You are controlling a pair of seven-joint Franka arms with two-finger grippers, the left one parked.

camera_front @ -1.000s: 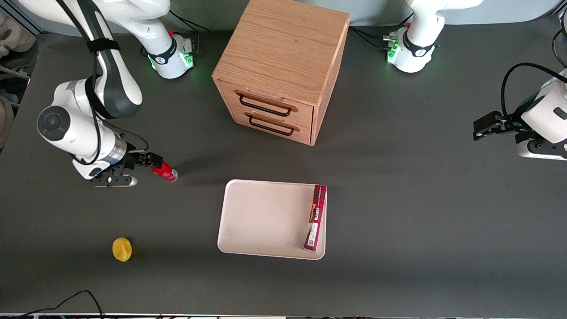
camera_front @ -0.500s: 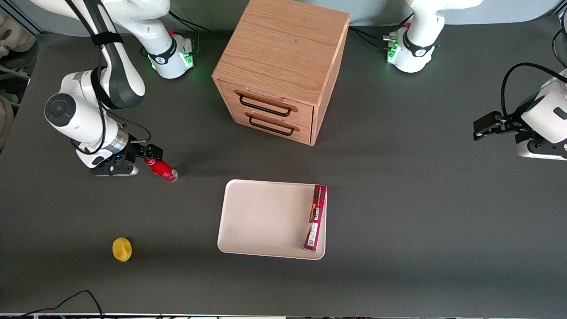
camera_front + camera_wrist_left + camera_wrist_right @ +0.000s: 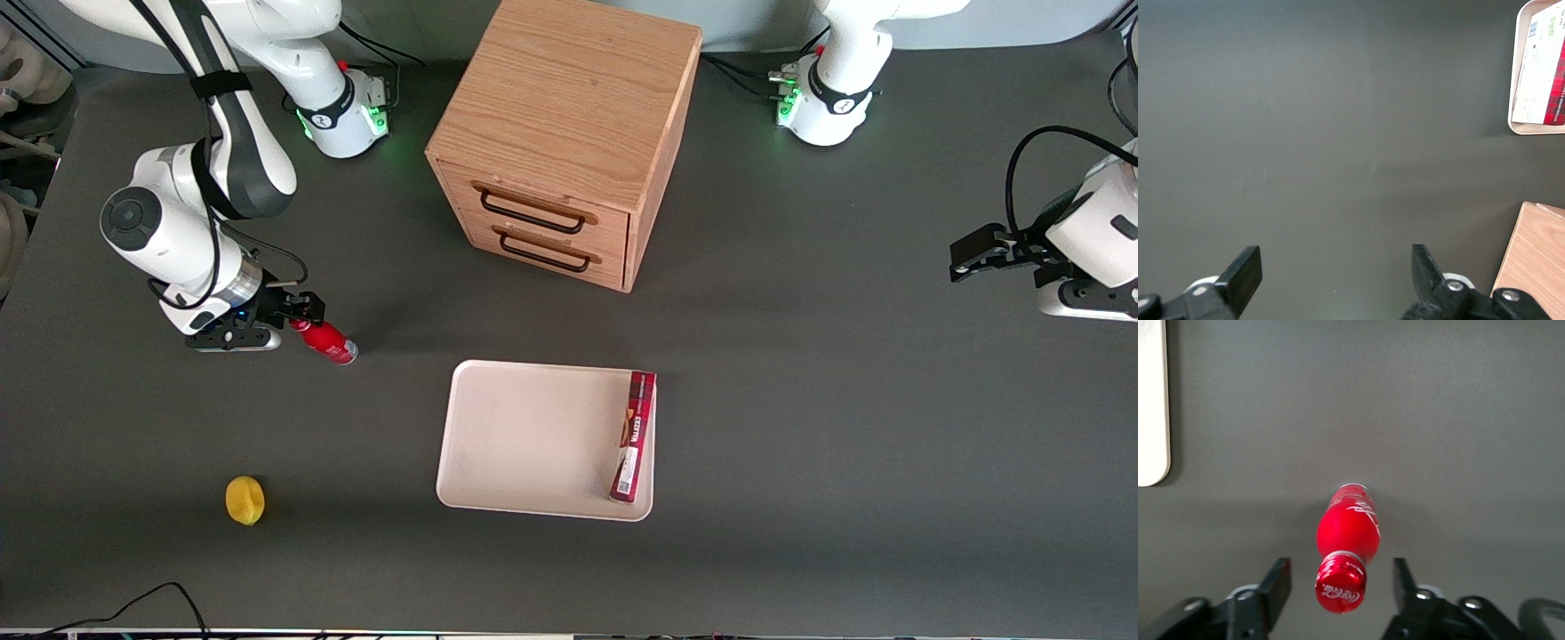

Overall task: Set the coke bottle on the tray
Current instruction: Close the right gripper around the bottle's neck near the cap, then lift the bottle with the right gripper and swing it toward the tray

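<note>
Coke bottle upright on worktop, gripper open around its cap, tray not yet reached.

Nearest the front camera: a yellow lemon (image 3: 244,500) toward the working arm's end of the worktop (image 3: 800,427). Farther in, the cream tray (image 3: 524,436) with a flat red box (image 3: 633,436) lying along one rim. Farther still, well apart from the tray, the coke bottle (image 3: 327,342): bright red body, white script on the side, red cap with white lettering, narrow neck, silvery base (image 3: 1350,490) resting on the worktop. The gripper (image 3: 1341,585) sits at cap height, fingers (image 3: 1275,583) apart, one either side of the cap (image 3: 1340,587), neither touching it. Wooden drawer cabinet (image 3: 560,142) farthest from the camera. Versus 1.0 s ago: fingers then covered the bottle's top; now the gripper has come down a little, more red body showing; bottle, tray, box, lemon unchanged.
</note>
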